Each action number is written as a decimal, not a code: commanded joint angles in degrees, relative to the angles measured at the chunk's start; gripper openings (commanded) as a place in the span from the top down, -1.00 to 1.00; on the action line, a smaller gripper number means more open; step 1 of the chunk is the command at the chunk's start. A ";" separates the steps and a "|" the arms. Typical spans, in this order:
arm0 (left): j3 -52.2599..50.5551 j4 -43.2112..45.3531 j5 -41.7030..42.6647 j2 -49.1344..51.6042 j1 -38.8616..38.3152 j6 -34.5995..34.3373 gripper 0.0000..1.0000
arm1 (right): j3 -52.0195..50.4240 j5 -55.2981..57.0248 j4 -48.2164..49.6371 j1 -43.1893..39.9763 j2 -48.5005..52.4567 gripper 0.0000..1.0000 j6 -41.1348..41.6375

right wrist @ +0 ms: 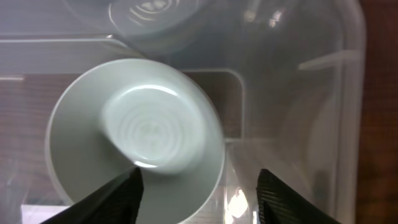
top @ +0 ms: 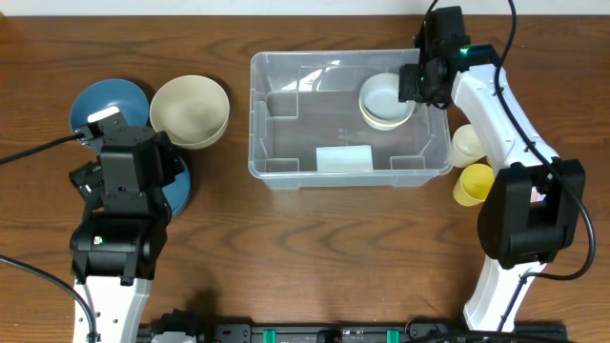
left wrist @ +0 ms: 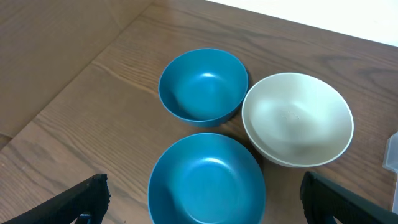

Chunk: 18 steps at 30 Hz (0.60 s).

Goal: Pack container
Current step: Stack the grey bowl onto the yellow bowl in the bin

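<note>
A dark brown wood-grain counter (top: 315, 248) under soft, even light. A pale strip (top: 191, 5) runs beyond its far edge, and a black rail (top: 315, 334) lines its near edge.

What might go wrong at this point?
The right gripper hangs open over the pale bowl in a corner of the container; a finger might clip the wall or tip the bowl. Under the left gripper, two blue bowls and a cream bowl sit crowded together; grabbing one may shove the others.
</note>
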 commanded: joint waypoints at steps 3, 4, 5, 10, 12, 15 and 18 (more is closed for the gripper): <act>1.25 0.00 -1.07 0.07 0.28 -0.52 -0.96 | 1.75 -2.54 -1.90 -0.11 -0.76 -0.25 -1.97; 1.25 0.00 -1.07 0.07 0.28 -0.52 -0.96 | 2.51 -3.50 -2.64 -0.09 -0.98 -0.25 -1.99; 1.25 0.00 -1.07 0.07 0.28 -0.52 -0.96 | 3.41 -4.48 -3.39 0.04 -1.38 -0.25 -1.99; 1.25 0.00 -1.07 0.07 0.28 -0.52 -0.96 | 9.38 -8.07 -8.63 0.46 -4.74 -0.26 -1.97; 1.25 0.00 -1.07 0.07 0.28 -0.52 -0.96 | 12.17 -8.44 -11.85 0.37 -6.67 -0.26 -1.53; 1.25 0.00 -1.07 0.07 0.28 -0.52 -0.96 | 15.56 -8.17 -17.88 -0.92 -9.88 -0.34 0.52; 1.25 0.00 -1.07 0.07 0.28 -0.52 -0.96 | 16.13 -6.58 -22.97 -4.20 -13.07 -0.41 3.37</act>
